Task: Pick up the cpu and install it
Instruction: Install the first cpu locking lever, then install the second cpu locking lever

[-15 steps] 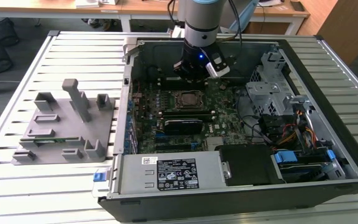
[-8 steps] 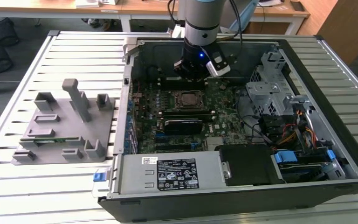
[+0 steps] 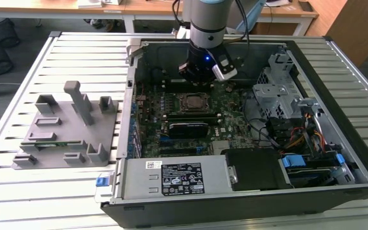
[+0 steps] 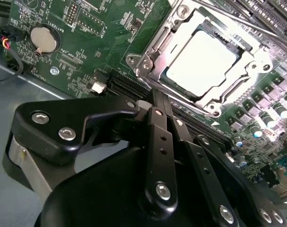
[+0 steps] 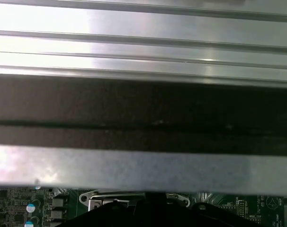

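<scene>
The cpu (image 4: 202,59) lies flat in the motherboard socket, its shiny silver top framed by the metal socket bracket (image 4: 148,61). In the exterior view the cpu (image 3: 193,101) sits mid-board inside the open computer case (image 3: 356,158). My gripper (image 3: 197,80) hangs just behind the socket, toward the case's far wall, apart from the chip. In the second wrist view the black fingers (image 4: 157,113) meet at the gripper tip (image 4: 155,94), shut with nothing between them, a short way from the socket's edge.
A grey fixture (image 3: 69,129) stands on the slatted table at the exterior view's left. Inside the case are a power supply (image 3: 171,177), a black block (image 3: 187,128) below the socket, a drive cage (image 3: 280,91) and cables (image 3: 299,139). A coin battery (image 4: 43,39) sits on the board.
</scene>
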Action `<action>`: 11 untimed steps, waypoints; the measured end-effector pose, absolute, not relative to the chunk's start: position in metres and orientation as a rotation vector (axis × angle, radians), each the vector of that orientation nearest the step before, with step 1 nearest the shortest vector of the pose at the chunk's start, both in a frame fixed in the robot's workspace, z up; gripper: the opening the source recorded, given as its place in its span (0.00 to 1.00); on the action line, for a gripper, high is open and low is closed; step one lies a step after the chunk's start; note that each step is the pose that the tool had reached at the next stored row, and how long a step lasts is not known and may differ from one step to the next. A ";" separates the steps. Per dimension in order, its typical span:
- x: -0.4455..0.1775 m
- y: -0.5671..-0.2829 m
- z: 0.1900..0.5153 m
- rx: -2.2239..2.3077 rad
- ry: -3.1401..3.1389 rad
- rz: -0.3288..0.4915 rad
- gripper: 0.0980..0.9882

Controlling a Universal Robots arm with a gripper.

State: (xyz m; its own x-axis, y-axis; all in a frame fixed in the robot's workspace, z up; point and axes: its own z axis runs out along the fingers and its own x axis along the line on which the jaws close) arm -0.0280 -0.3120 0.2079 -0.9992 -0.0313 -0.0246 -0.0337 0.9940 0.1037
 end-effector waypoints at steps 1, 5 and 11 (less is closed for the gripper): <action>-0.028 -0.312 0.208 -0.051 3.114 0.163 0.01; -0.028 -0.314 0.208 -0.051 3.114 0.163 0.01; -0.028 -0.317 0.208 -0.051 3.114 0.163 0.01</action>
